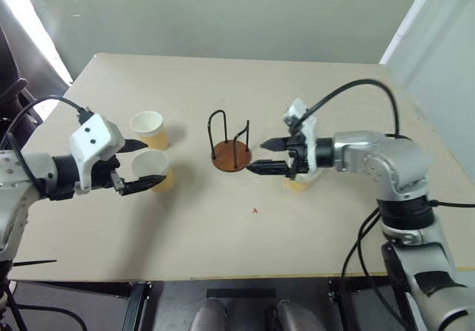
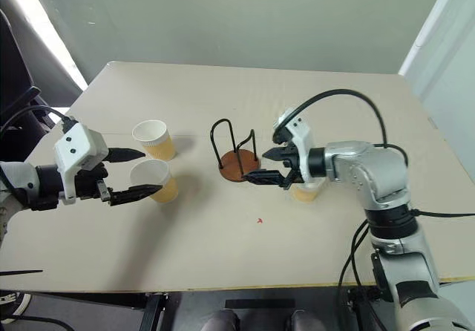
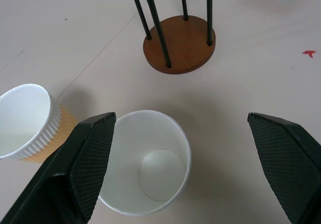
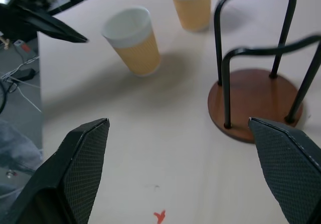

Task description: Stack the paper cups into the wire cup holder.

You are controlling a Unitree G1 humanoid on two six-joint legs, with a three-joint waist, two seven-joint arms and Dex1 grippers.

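Between open left claw [image 1: 139, 165] fingers: paper cup [image 1: 152, 169].

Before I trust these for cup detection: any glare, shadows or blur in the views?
Left eye view: a bright white strip shows beyond the table's left edge. Left wrist view: the cup between the end effector fingers is sharp, with soft shadows. Right wrist view: the wire holder casts a faint shadow.

Table [image 1: 223, 234]: paper cups [image 1: 147, 129], wire cup holder [image 1: 231, 150]
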